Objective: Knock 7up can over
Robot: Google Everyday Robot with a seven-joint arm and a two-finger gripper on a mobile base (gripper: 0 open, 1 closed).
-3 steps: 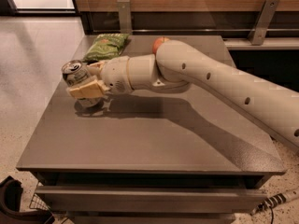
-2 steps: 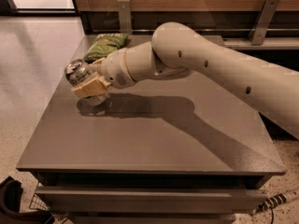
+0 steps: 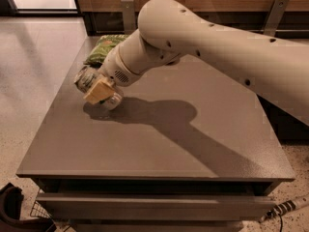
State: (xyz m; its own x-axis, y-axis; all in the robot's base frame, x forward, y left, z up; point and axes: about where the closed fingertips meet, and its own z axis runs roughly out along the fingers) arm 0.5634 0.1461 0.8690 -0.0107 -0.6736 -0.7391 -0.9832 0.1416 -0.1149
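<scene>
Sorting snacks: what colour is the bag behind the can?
Green bag, camera view; the gripper is at the can, in front of it.

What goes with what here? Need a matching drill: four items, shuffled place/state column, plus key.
1. 7up can
2. chip bag
3. gripper
4. striped cable

A. lying flat at the far left corner of the table
B. against the can, near the table's left edge
C. tilted, top leaning left
D. below the table's front right corner

Pairs: 1-C, 2-A, 3-B, 4-D
</scene>
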